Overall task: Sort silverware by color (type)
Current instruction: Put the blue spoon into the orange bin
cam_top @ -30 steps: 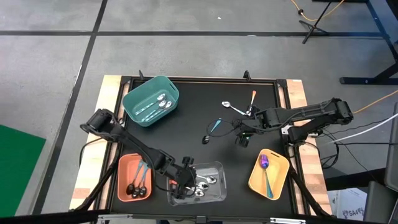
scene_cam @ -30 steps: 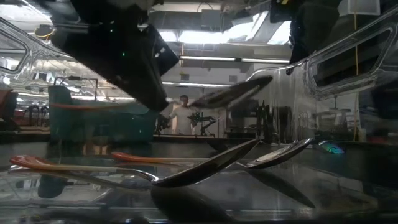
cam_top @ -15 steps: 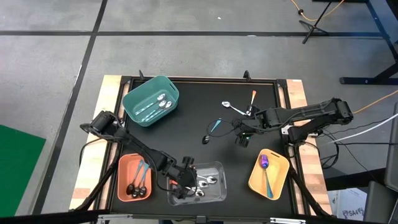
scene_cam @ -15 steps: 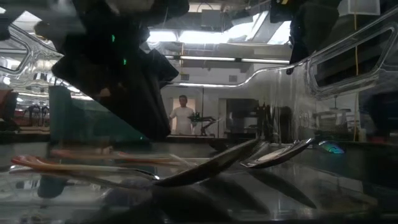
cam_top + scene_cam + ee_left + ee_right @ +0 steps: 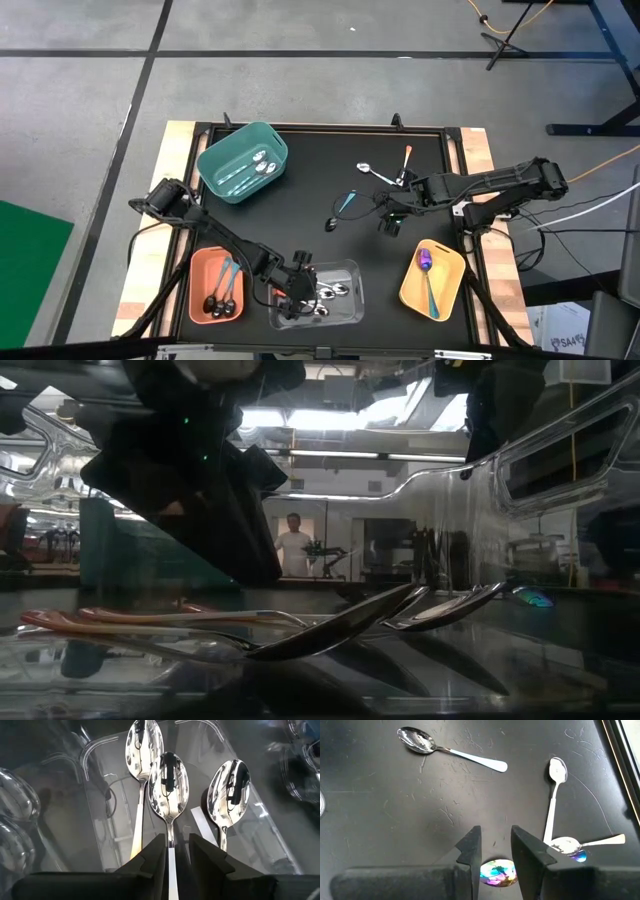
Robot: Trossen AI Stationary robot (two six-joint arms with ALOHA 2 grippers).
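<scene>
Below, left gripper (image 5: 295, 287) lowered into clear bin (image 5: 350, 308), fingers slightly parted around a silver spoon handle (image 5: 169, 795), not clamping. Right gripper (image 5: 391, 222) well above mat centre, jaws apart, empty, above an iridescent spoon bowl (image 5: 498, 871). No legible writing.

- The left arm reaches in from the table's left edge toward the near middle, its left gripper (image 5: 297, 287) lowered, pointing down, fingers (image 5: 154, 856) parted by a narrow gap.
- The right arm stretches in from the right edge; the right gripper (image 5: 391, 222) hovers well above the table, fingers (image 5: 470, 851) slightly apart, holding nothing.
</scene>
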